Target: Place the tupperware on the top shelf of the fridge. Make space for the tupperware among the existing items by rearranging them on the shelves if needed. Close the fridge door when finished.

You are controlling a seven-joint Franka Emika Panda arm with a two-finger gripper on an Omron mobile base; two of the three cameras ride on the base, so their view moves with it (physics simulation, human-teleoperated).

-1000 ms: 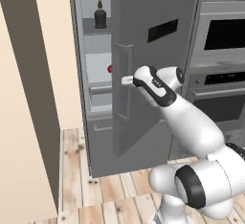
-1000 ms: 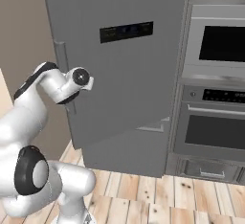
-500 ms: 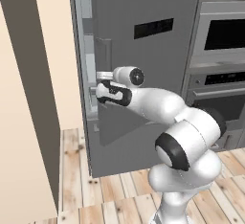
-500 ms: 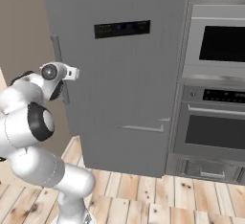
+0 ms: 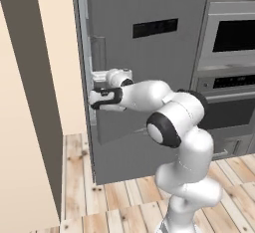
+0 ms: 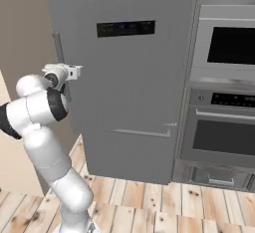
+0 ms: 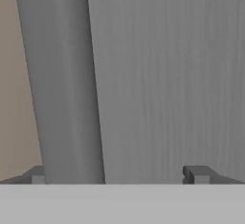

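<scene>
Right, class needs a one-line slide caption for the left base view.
White arm presses its pincer against the handle edge of the nearly shut fridge door, beside the wall ovens.

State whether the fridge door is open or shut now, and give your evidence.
Very nearly shut, but still slightly open: the fridge door lies almost flat across the front with a thin strip of interior showing at its left edge. The gripper is at its handle edge.

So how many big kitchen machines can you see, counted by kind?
Fridge: 1
Ovens: 2, an upper oven and a lower oven stacked beside the fridge
Robot arm: 1
Total: 4
</scene>
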